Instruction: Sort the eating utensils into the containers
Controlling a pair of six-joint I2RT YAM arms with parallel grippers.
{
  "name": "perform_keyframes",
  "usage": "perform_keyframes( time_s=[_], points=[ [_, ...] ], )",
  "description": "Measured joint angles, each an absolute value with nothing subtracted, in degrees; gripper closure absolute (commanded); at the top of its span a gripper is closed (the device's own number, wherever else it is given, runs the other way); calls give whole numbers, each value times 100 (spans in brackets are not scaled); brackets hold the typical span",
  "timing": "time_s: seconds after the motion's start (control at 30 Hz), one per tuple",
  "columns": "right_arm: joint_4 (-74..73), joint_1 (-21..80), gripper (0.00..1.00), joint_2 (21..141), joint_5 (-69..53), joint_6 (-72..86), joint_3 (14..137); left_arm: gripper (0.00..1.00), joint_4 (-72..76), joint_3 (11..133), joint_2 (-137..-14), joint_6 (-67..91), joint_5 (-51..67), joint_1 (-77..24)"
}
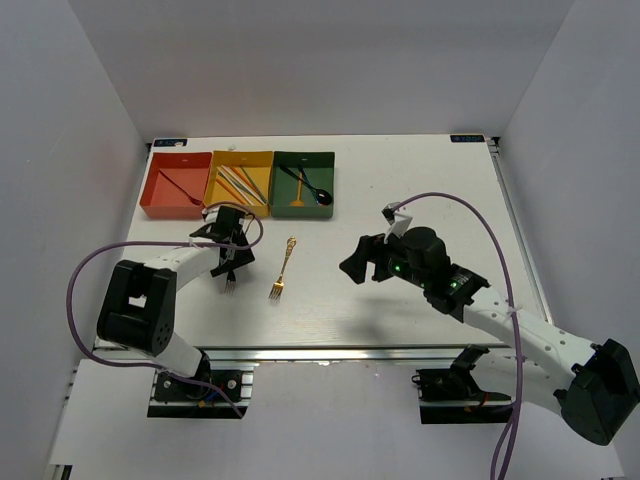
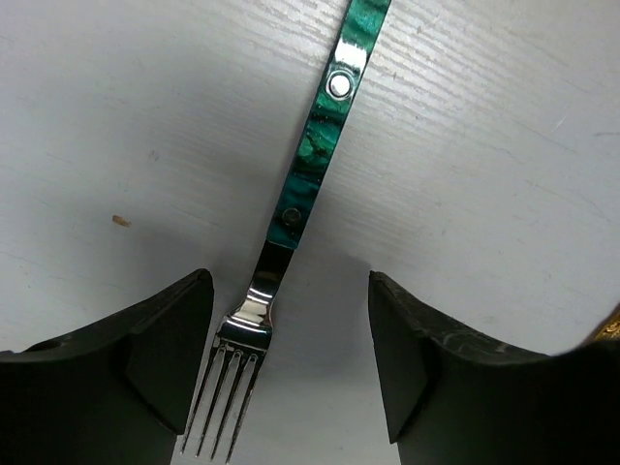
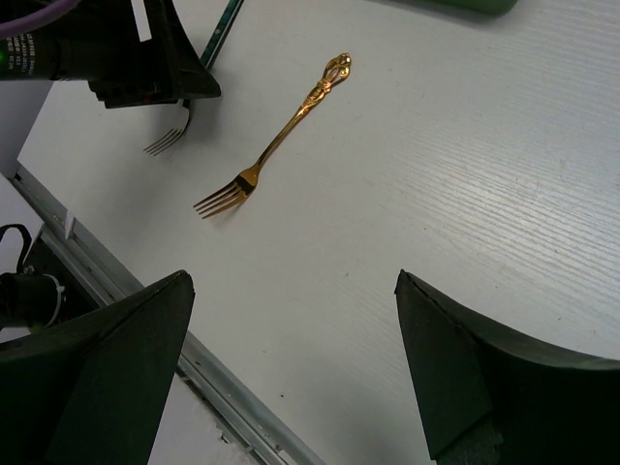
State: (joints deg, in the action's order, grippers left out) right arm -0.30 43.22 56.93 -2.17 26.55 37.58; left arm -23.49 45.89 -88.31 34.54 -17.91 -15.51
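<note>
A fork with a teal handle (image 2: 315,165) lies flat on the white table, its silver tines toward me. My left gripper (image 2: 291,281) straddles its neck, jaws apart, and neither finger touches it; the tines sit nearer the left finger. From above, the left gripper (image 1: 230,262) stands just in front of the trays, with the tines (image 1: 230,283) poking out below it. A gold fork (image 1: 283,268) lies to its right, free on the table. The right gripper (image 1: 355,262) hovers open and empty right of the gold fork (image 3: 276,145).
Along the back left stand a red-orange tray (image 1: 175,212) with a red spoon (image 1: 178,187), a yellow tray (image 1: 238,210) with several chopsticks, and a dark green tray (image 1: 303,213) with a black spoon (image 1: 312,187). A metal rail (image 1: 330,352) edges the near side.
</note>
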Motion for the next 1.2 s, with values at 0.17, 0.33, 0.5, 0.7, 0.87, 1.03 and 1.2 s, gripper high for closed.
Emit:
perform_keyframes(
  time_s=[0.17,0.33,0.5,0.7,0.87,1.03,1.2],
  points=[
    [19,4322,11,5846,-305,2663,3758,27,-2185,4591,-8871,3444,-1785,-1450],
    [27,4322,11,6007,-397,2689,3758,39,-2045,4711,-9100,3406,-1785,-1315],
    [62,4322,11,6016,-445,2703,3758,73,-1767,4783,-9282,3382,-1870,-1282],
    [113,4322,11,6014,-451,2729,3758,100,-1212,4501,-9153,3437,-1671,-1310],
    [156,4322,11,6005,-451,2794,3758,100,-1479,4209,-8700,3658,-1411,-1730],
    [185,4322,11,5994,-454,2814,3758,100,-2512,4333,-7703,3907,-1531,-2086],
    [193,4322,11,5924,-447,2812,3758,100,-3247,5489,-6764,4045,-2283,-2040]
  ],
)
